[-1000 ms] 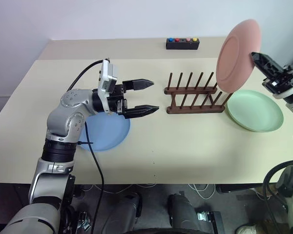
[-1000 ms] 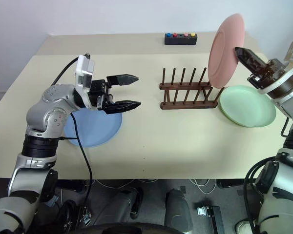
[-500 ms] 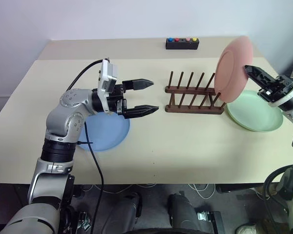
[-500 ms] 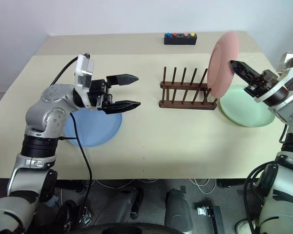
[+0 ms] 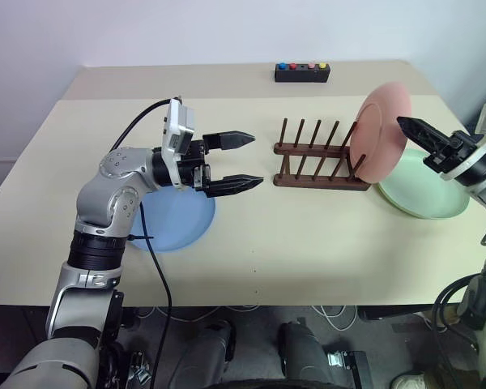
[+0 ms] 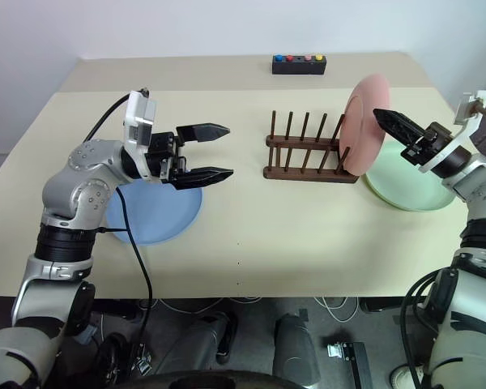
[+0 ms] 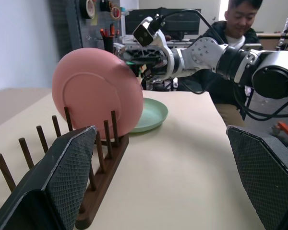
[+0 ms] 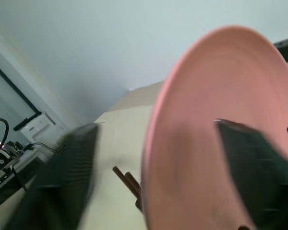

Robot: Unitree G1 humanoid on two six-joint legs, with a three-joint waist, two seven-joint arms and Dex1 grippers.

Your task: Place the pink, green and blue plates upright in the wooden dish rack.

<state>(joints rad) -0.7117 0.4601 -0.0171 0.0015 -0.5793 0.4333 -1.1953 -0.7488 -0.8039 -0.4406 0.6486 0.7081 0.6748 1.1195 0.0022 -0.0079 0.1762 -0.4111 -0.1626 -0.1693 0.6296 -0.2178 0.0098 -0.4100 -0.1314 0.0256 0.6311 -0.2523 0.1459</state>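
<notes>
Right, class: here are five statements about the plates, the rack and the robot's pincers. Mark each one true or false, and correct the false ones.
1. The pink plate stands upright at the end of the wooden dish rack nearest the green plate. True.
2. The green plate is in the rack. False: it lies flat on the table, beside the rack.
3. The blue plate lies flat on the table under the left pincer. True.
4. The left pincer holds a plate. False: it is open and empty.
5. The right pincer is open around the pink plate's rim. True.
</notes>
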